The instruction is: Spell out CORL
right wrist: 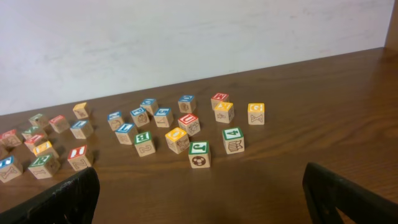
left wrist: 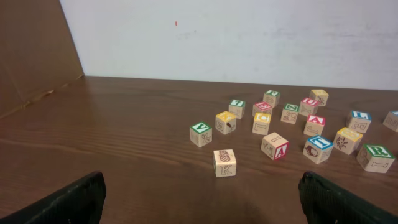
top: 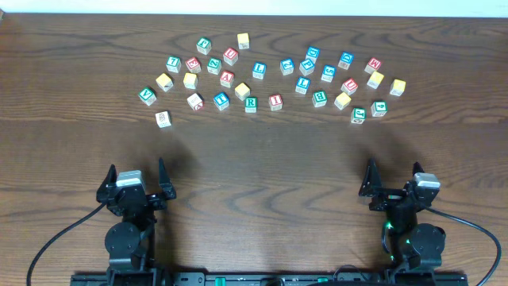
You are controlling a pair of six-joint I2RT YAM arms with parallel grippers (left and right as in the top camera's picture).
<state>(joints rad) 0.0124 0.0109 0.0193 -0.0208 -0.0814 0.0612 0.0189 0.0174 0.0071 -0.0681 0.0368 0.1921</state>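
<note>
Black fingers (left wrist: 68,202) stand wide apart on the left gripper (top: 136,168) and the right gripper (top: 394,167), holding nothing. Far up the table (top: 254,159), the R block (top: 251,103) sits among many blocks (top: 163,119).

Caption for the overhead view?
Both open, left gripper and right gripper sit apart from lettered cubes scattered on the table.

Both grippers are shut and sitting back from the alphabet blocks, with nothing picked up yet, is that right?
No. The left gripper and right gripper are open, jaws spread wide in the overhead view. They do sit back from the alphabet blocks, nothing picked up yet.
</note>
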